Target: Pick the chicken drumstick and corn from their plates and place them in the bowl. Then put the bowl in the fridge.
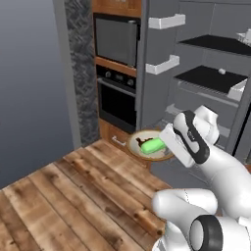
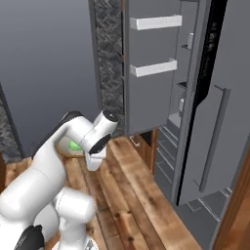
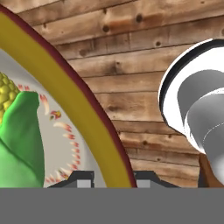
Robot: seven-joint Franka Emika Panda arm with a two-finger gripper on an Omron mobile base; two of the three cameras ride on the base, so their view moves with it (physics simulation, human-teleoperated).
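My gripper (image 1: pixel 167 145) is shut on the right rim of the tan-rimmed bowl (image 1: pixel 136 149) and holds it in the air beyond the far edge of the wooden surface. Inside the bowl lie the pale-green corn (image 1: pixel 153 145) and a small dark piece, the chicken drumstick (image 1: pixel 141 141). In the hand view the bowl's rim (image 3: pixel 78 103) runs down between the fingertips (image 3: pixel 83 179), with the corn (image 3: pixel 19 144) at the left. From the right base view the bowl (image 2: pixel 62 148) and corn (image 2: pixel 74 145) peek out behind my wrist. The fridge (image 1: pixel 211 78) stands open just right of the bowl. The plates are out of view.
A black built-in oven (image 1: pixel 116 100) with a microwave (image 1: pixel 115 41) above it stands left of the fridge. The open fridge door (image 1: pixel 159 73) carries white racks. The other fridge door (image 2: pixel 210 136) hangs open at the right. The wooden surface (image 1: pixel 73 196) spreads below the arm.
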